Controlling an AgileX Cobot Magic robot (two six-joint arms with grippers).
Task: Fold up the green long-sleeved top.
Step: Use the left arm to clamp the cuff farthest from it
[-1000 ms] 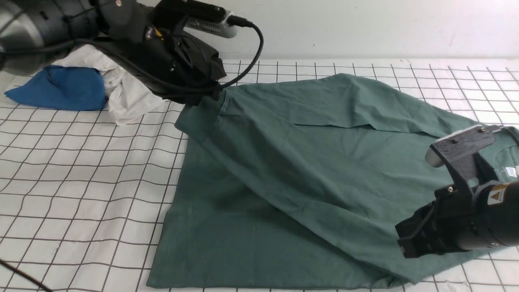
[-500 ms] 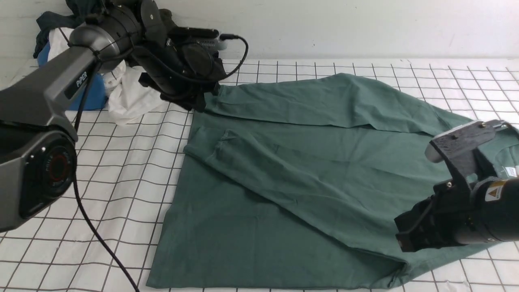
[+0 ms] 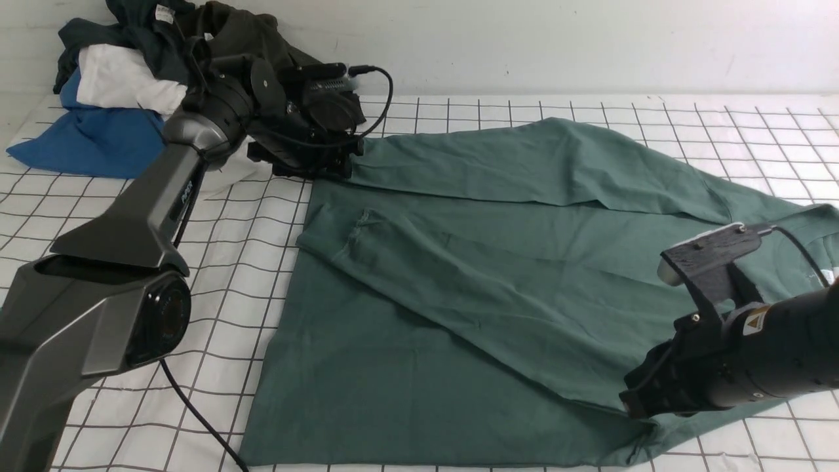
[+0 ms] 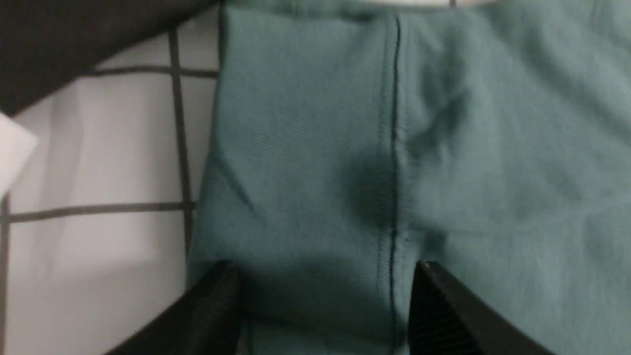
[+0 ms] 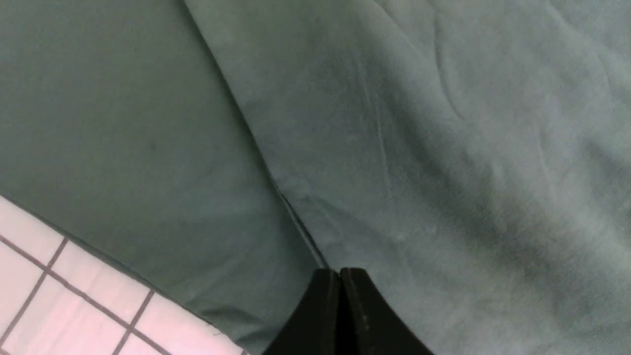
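Note:
The green long-sleeved top (image 3: 498, 275) lies spread on the gridded cloth, with one part folded diagonally over its body. My left gripper (image 3: 331, 164) is at the top's far left corner. In the left wrist view it (image 4: 323, 266) stands open, its fingers (image 4: 438, 310) straddling a stitched green hem (image 4: 394, 148) without gripping it. My right gripper (image 3: 630, 408) is low at the near right. It (image 5: 340, 271) is shut, with its tips just above the edge of the folded layer (image 5: 291, 197). No cloth shows between the jaws.
A pile of other clothes sits at the back left against the wall: a blue one (image 3: 85, 141), a white one (image 3: 124, 82) and a dark one (image 3: 229, 29). The left arm's cable (image 3: 196, 419) trails over the near left of the gridded cloth (image 3: 196, 275).
My left gripper let go of the lifted green edge, then moved open to the far left corner. The raised fold settled flat. My right gripper shifted slightly nearer and lower.

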